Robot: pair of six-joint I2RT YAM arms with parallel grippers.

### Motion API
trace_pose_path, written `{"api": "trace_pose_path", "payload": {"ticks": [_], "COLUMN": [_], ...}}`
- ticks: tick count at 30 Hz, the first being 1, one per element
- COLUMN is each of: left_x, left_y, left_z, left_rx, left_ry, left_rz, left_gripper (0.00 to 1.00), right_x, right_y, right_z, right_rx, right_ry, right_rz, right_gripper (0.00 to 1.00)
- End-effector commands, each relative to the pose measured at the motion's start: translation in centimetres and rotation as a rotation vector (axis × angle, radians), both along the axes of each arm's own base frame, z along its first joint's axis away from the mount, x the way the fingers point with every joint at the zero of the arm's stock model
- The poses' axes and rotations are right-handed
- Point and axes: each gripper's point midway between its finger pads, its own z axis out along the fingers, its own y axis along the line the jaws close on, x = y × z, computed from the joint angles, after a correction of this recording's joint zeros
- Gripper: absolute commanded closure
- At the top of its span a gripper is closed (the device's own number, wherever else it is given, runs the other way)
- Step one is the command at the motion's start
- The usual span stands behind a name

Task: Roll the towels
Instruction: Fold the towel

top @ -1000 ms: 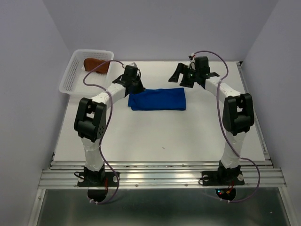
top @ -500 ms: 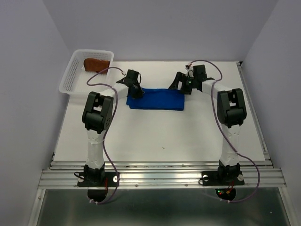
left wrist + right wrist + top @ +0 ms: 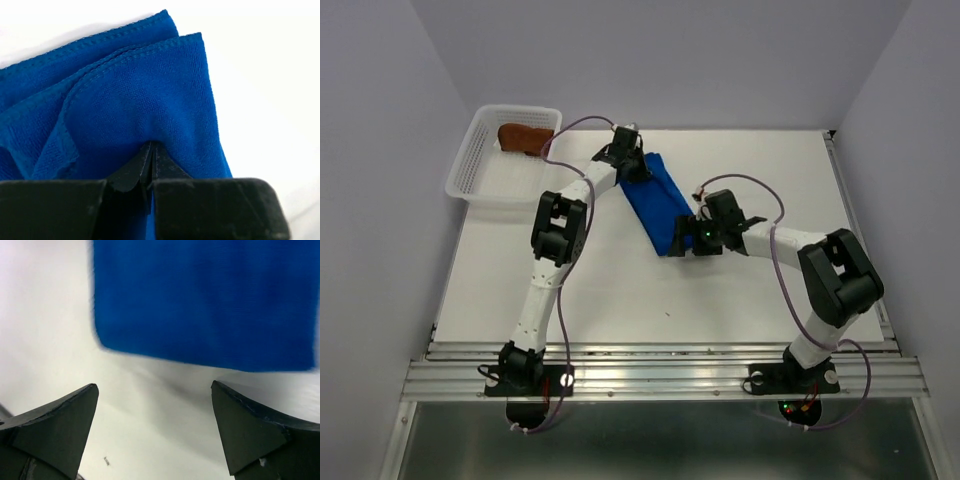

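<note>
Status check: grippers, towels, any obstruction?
Left gripper shut on far end of blue towel. Right gripper open, just short of its near end. Rust-brown towel in white basket. Nothing blocking.

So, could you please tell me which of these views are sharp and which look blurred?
Left wrist: sharp; the blue towel shows its weave and hem stitching where the left hand pinches it. Right wrist: the towel's edge is smeared, with a faint shadow on the table below it. Top external: evenly lit, in focus, no glare.
</note>
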Motion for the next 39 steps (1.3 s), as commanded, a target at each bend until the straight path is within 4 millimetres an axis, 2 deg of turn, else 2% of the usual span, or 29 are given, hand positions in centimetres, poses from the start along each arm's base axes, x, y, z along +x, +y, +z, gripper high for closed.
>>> {"api": "trace_pose_path", "payload": {"ticks": [1,3,7,11,13,15,16,17,18,19,20,21,22,23,24,25,26,27,28,29,30,31,32,33,34,36,37,38,39], "left_x": [-1.2,-1.2,-1.5,-1.3,-1.5,-1.3,-1.4,-1.2,-1.2,-1.3,-1.4,-1.8,-2.0,-2.3,-3.0,-3.4,-3.6,-4.3,-5.3,-6.5,-6.5,-7.7,-8.4,-9.5,-10.1,-11.2,-12.5,-13.1,-14.0], "left_y": [-5.0,-5.7,-5.7,-4.5,-4.4,-4.0,-3.8,-3.3,-3.1,-2.8,-2.3,-1.9,-1.7,-1.0,-0.5,0.3,0.7,1.2,1.8,2.8,3.1,4.1,4.8,6.2,6.8,8.4,9.1,9.3,9.7], "left_z": [0.4,0.0,0.1,1.9,3.5,6.0,6.8,8.6,9.5,10.1,12.0,12.3,12.8,14.8,14.4,16.2,15.0,16.8,15.4,15.5,17.5,15.5,17.0,15.0,14.4,14.6,12.6,12.3,11.7], "left_rx": [-0.026,-0.049,-0.047,-0.007,-0.002,0.007,0.012,0.023,0.026,0.038,0.039,0.05,0.054,0.053,0.061,0.062,0.074,0.067,0.085,0.096,0.083,0.111,0.091,0.126,0.129,0.109,0.122,0.111,0.105], "left_ry": [-0.018,-0.021,-0.024,-0.05,-0.071,-0.112,-0.125,-0.154,-0.167,-0.178,-0.205,-0.204,-0.209,-0.236,-0.216,-0.241,-0.216,-0.24,-0.205,-0.203,-0.242,-0.201,-0.219,-0.175,-0.157,-0.145,-0.101,-0.094,-0.082], "left_rz": [-0.182,-0.204,-0.203,-0.17,-0.172,-0.163,-0.159,-0.143,-0.134,-0.132,-0.118,-0.115,-0.114,-0.1,-0.09,-0.07,-0.064,-0.051,-0.04,-0.019,0.001,0.019,0.038,0.072,0.09,0.135,0.138,0.136,0.141], "left_gripper": [0.88,0.86,0.82,0.77,0.75,0.63,0.52,0.36,0.36,0.19,0.11,0.01,0.01,0.01,0.01,0.01,0.01,0.01,0.01,0.01,0.01,0.01,0.01,0.01,0.01,0.01,0.01,0.01,0.01], "right_x": [-5.1,-6.3,-5.9,-5.4,-5.4,-5.5,-5.5,-5.6,-5.7,-5.6,-5.6,-5.7,-5.6,-5.9,-5.8,-6.0,-6.1,-6.0,-5.8,-5.8,-5.6,-5.9,-5.7,-5.8,-5.7,-5.8,-5.4,-5.3,-4.4], "right_y": [2.8,4.2,5.1,4.9,4.8,4.7,4.6,4.5,4.5,4.3,4.2,4.3,4.1,4.1,3.9,4.1,3.9,3.9,3.7,3.5,3.3,3.4,3.1,3.3,3.2,3.3,3.0,3.1,2.1], "right_z": [-0.3,0.4,1.8,4.2,5.5,6.3,6.5,7.1,7.3,7.5,7.6,7.9,7.9,7.7,7.5,7.4,7.1,7.0,6.7,6.5,6.3,5.8,5.6,5.5,5.4,4.5,4.3,4.2,3.4], "right_rx": [-0.076,-0.059,-0.062,-0.086,-0.094,-0.097,-0.105,-0.105,-0.104,-0.12,-0.126,-0.143,-0.155,-0.168,-0.185,-0.196,-0.207,-0.231,-0.25,-0.284,-0.303,-0.32,-0.341,-0.354,-0.365,-0.42,-0.448,-0.473,-0.551], "right_ry": [-0.014,-0.035,-0.095,-0.205,-0.265,-0.302,-0.325,-0.353,-0.357,-0.375,-0.383,-0.417,-0.428,-0.434,-0.437,-0.437,-0.432,-0.438,-0.437,-0.443,-0.441,-0.433,-0.433,-0.439,-0.44,-0.44,-0.444,-0.457,-0.458], "right_rz": [0.21,0.274,0.286,0.323,0.358,0.386,0.405,0.426,0.425,0.436,0.441,0.472,0.474,0.487,0.49,0.502,0.509,0.513,0.511,0.524,0.521,0.542,0.538,0.552,0.554,0.579,0.573,0.577,0.559], "right_gripper": [0.0,0.0,0.0,0.0,0.0,0.0,0.0,0.0,0.0,0.0,0.0,0.0,0.0,0.0,0.0,0.0,0.0,0.0,0.0,0.0,0.0,0.0,0.0,0.0,0.0,0.0,0.0,0.0,0.0]}}
